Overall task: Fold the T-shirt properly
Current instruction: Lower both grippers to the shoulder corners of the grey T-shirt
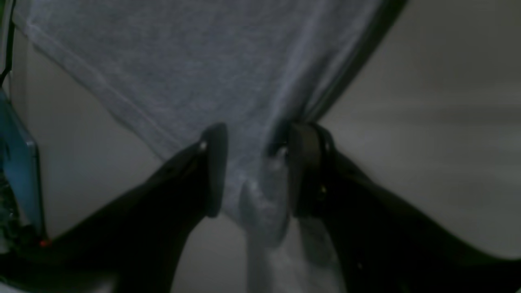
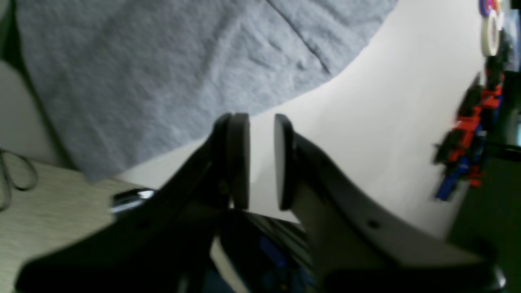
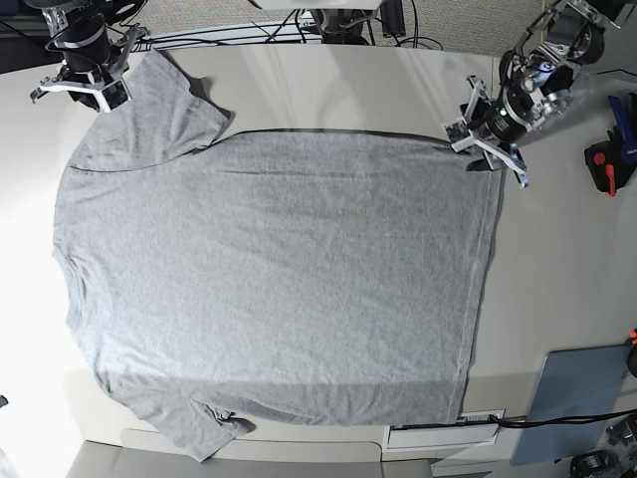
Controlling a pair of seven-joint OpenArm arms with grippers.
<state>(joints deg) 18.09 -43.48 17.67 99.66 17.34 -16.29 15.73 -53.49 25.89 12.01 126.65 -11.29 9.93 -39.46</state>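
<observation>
- T-shirt point(image 3: 269, 279): spread flat and plain side up on the table point(image 3: 328, 80). Long axis runs across the base view, collar end toward the right gripper's side, hem toward the left gripper's side.
- Left gripper point(image 1: 254, 171): at the far hem corner, jaws part open with a bunched fold of hem cloth between them. This arm is the nearer one to a graspable edge.
- Right gripper point(image 2: 262, 160): over the far sleeve's end, jaws narrowly parted on nothing; cloth lies just ahead.
</observation>
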